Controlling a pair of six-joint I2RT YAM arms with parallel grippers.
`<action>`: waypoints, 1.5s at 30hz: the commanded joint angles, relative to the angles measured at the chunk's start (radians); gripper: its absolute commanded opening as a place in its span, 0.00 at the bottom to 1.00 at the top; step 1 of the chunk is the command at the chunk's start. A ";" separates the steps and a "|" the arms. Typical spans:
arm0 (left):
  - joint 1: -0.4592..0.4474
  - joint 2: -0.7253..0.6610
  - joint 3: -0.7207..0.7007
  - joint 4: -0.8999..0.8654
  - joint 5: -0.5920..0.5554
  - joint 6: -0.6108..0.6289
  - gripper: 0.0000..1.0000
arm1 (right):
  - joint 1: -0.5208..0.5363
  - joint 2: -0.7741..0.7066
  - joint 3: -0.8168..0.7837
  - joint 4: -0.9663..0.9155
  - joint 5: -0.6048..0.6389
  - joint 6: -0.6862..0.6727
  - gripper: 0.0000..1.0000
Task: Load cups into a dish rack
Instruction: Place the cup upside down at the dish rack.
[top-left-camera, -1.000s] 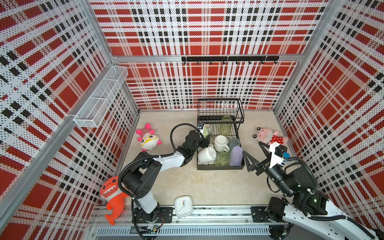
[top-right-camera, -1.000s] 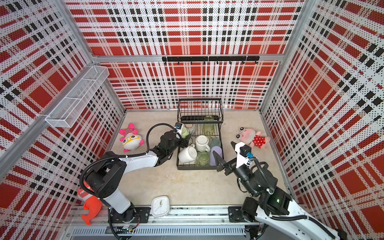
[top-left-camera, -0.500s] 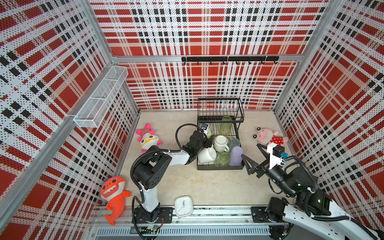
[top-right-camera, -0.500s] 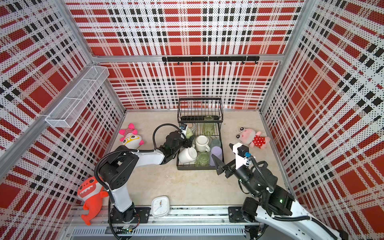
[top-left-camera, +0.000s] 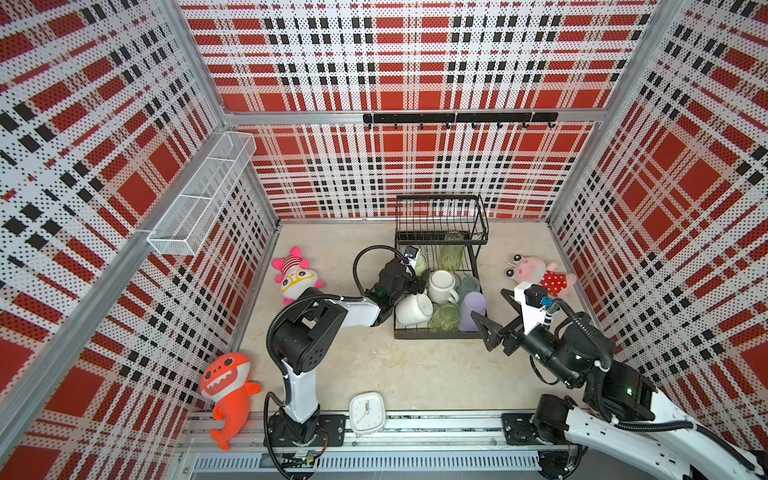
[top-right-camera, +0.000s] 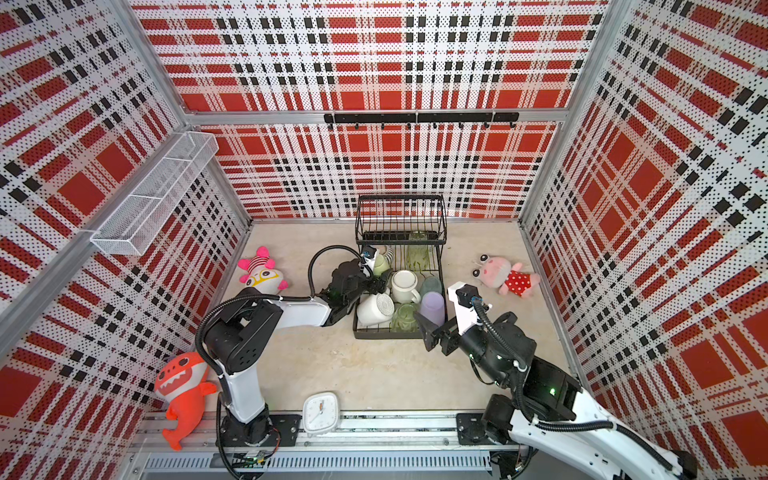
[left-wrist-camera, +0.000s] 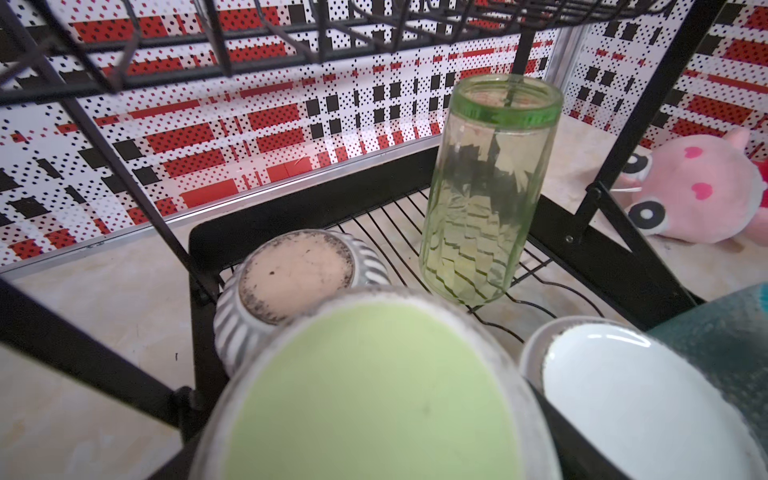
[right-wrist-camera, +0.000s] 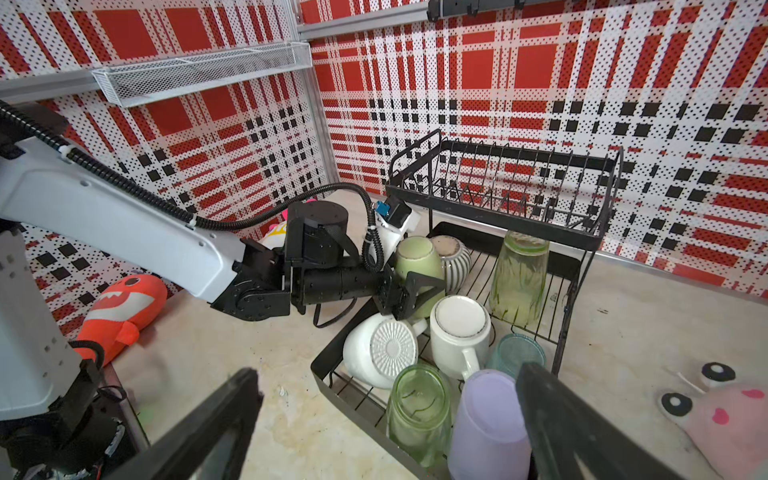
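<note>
Tabletop (top-left-camera: 374, 365) rack (top-left-camera: 436, 335) holds eight cups (right-wrist-camera: 459, 332); left fingers (right-wrist-camera: 424, 283) grip green mug (right-wrist-camera: 415, 253), right fingers (right-wrist-camera: 552, 415) wide.

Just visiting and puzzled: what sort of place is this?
Probably a robot test booth, not a kitchen: plaid perforated walls enclose two rail-mounted robot arms, a dish rack holding cups, and scattered plush toys.

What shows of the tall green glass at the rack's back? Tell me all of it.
The tall green glass is clear, green-tinted, with a faceted pattern near its mouth. It stands upside down, thick base up, mouth on the wire floor of the dish rack, under the upper basket; nothing else visibly touches it.
</note>
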 joint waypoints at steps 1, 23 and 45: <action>0.016 -0.006 -0.004 0.106 0.012 0.031 0.52 | -0.003 -0.008 0.033 -0.033 0.004 0.024 1.00; 0.005 -0.010 -0.035 0.119 -0.028 0.044 0.72 | -0.003 -0.062 0.016 -0.076 0.019 0.082 1.00; 0.009 -0.009 -0.042 0.090 -0.026 0.027 0.89 | -0.003 -0.040 0.010 -0.117 -0.018 0.114 1.00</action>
